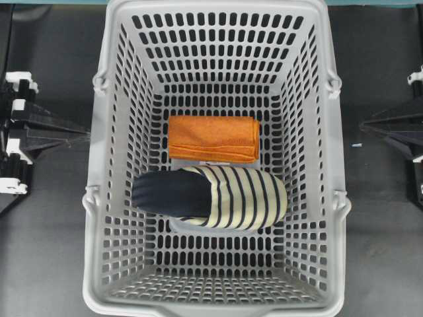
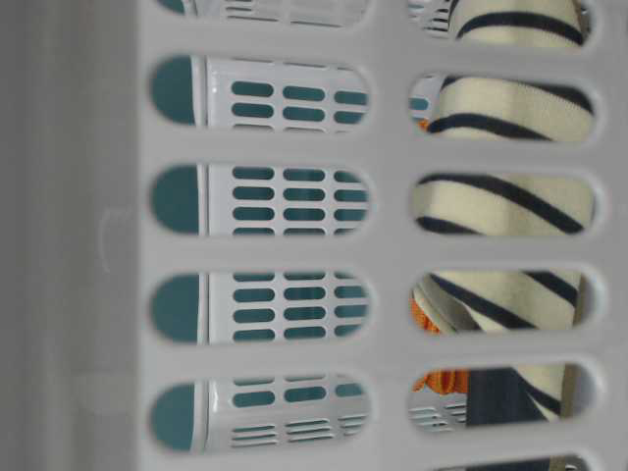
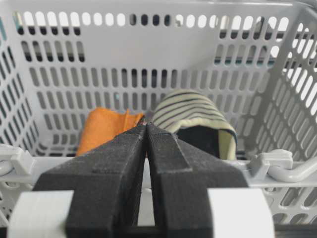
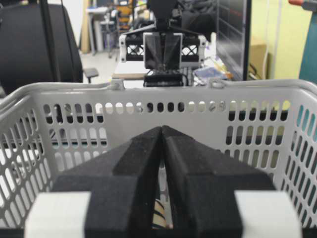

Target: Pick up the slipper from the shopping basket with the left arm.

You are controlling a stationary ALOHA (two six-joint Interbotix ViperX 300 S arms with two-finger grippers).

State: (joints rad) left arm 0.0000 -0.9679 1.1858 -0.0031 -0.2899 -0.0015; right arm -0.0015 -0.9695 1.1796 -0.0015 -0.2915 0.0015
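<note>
From overhead, the shopping basket (image 1: 99, 198) fills the middle of the dark worktop (image 1: 46, 238). On its slotted floor the slipper (image 1: 210, 197) lies on its sole across the basket, striped toe toward the right wall, navy insole toward the left. A folded orange cloth (image 1: 213, 138) lies just beyond it, their edges touching or nearly so. The left arm (image 1: 26, 132) sits outside the basket's left wall, and the other arm (image 1: 396, 129) outside the right wall; both are well apart from the slipper.

The overhead and wrist views show the claws. In the left wrist view the left claw (image 3: 146, 126) has its black fingers pressed together with nothing between them, poised outside the rim, the slipper (image 3: 193, 116) and cloth (image 3: 106, 128) beyond it inside the basket. The right wrist view shows the right claw (image 4: 162, 130) likewise closed and empty, pointing at the basket wall, with only a sliver of stripes visible below.

The table-level view looks through the basket's lattice (image 2: 383, 245), catching cream and navy stripes (image 2: 500, 206) and bits of orange (image 2: 437, 378) through the slots.
</note>
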